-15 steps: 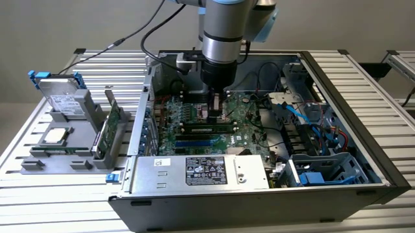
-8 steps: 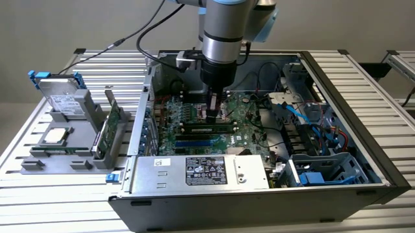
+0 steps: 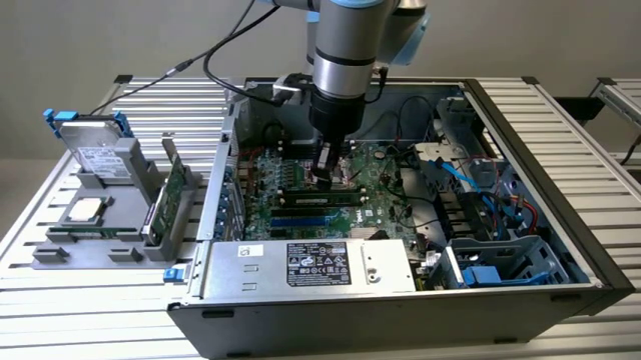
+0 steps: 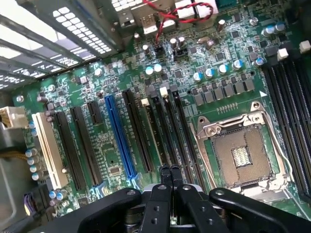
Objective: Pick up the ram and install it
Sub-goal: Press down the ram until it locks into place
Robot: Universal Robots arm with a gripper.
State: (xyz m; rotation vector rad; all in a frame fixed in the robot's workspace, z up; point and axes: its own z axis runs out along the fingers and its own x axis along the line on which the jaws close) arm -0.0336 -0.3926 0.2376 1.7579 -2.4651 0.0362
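The gripper (image 4: 170,175) is pinched fully closed, holding nothing, low over the motherboard (image 4: 204,82) beside the ram (image 3: 323,199). Any sideways drift could scrape the slots.

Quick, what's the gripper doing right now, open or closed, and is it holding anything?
Gripper: closed, fingers together, nothing visibly held, low over the motherboard.
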